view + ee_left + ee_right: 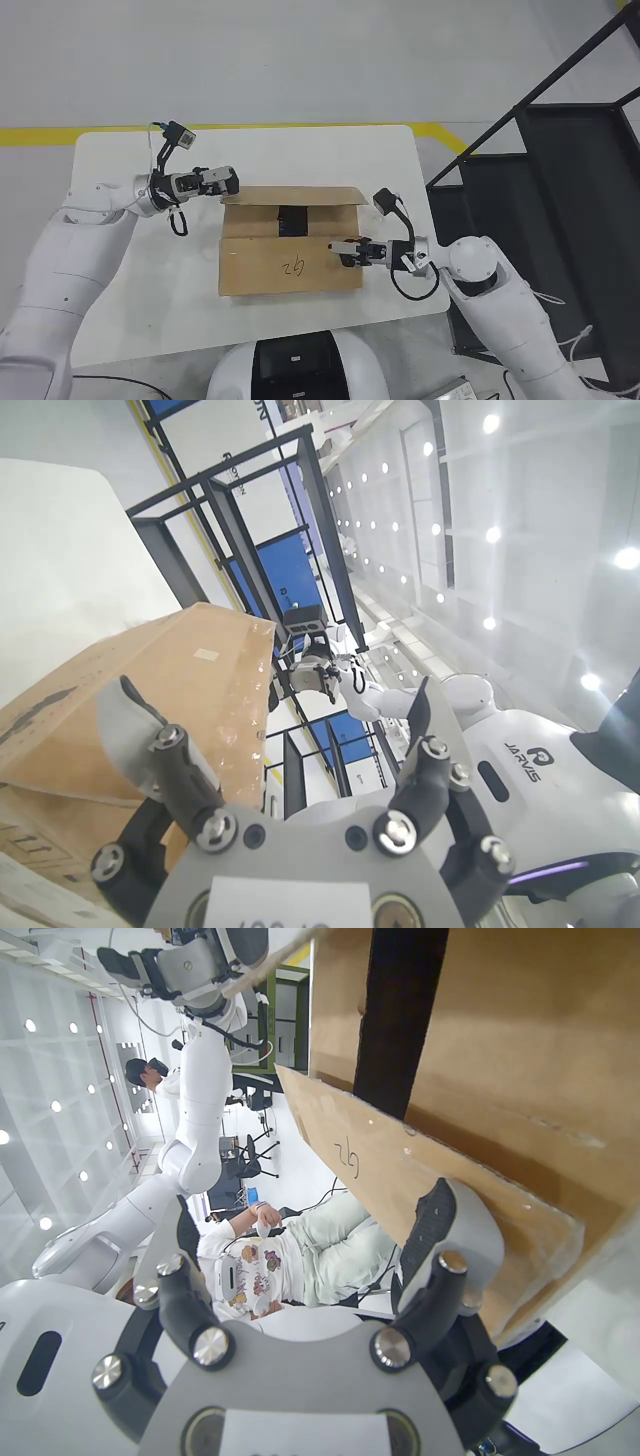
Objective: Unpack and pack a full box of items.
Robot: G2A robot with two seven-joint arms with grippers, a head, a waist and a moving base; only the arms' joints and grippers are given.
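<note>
Brown cardboard box [290, 275] sits mid-table on the white rectangular table [120, 170], between the 2 arms. Its far flap [290, 197] stands raised at an angle along the back edge. Its near flap [285, 262], which carries a handwritten mark, lies over the top of the box. A black strip [292, 220] shows between the 2 flaps; cannot tell whether it is tape, a gap or something inside. Left gripper [228, 181] is at the far-left corner of the box, level with the raised flap. In its wrist view, the left gripper [272, 710] is spread wide with nothing between its fingers. 1 finger [127, 720] overlaps the cardboard surface, contact not confirmable, and the other is in free air. Right gripper [343, 250] is at the right-hand end of the near flap. In its wrist view, the right gripper [305, 1228] is likewise spread wide and holds nothing. Its black-padded finger [432, 1223] lies right against the end of the marked flap, and the opposite finger is clear of the box. Off the table: a yellow floor line [100, 132] runs behind the far edge, and a black metal rack [560, 150] stands to the right.
</note>
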